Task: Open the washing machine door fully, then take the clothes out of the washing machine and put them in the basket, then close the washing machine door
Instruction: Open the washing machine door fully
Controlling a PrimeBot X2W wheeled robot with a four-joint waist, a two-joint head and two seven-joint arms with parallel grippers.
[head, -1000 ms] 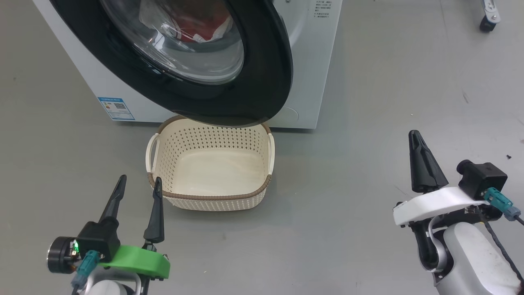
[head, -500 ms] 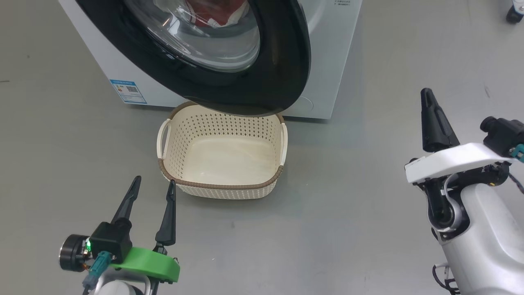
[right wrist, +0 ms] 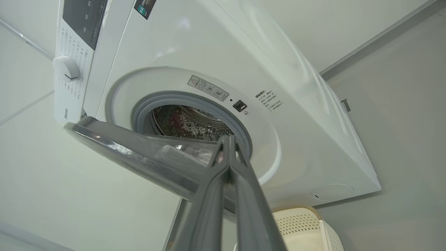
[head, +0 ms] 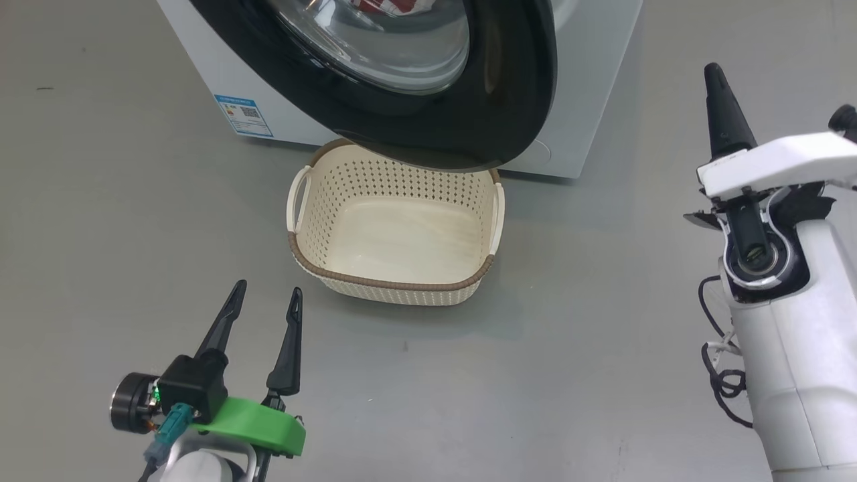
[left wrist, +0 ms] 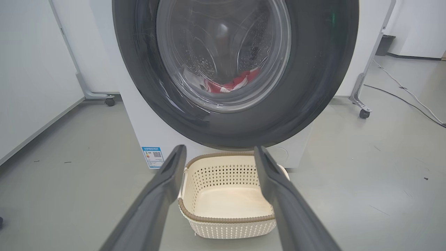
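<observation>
Washing machine door [head: 519,87] stands partly open over the basket [head: 395,284], red clothes [left wrist: 226,85] behind it; left end effector [head: 268,289] spread, right end effector [right wrist: 228,139] closed, empty; closed fingers may slip off the glossy rim, letting it swing shut.

I read this as a lab or test bay, not a home laundry. The washing machine [right wrist: 244,52] stands free on a bare grey floor [left wrist: 383,167]. White partition panels [left wrist: 31,69] on metal legs with casters [left wrist: 364,113] stand behind it, and a loose cable [left wrist: 400,98] trails past.
</observation>
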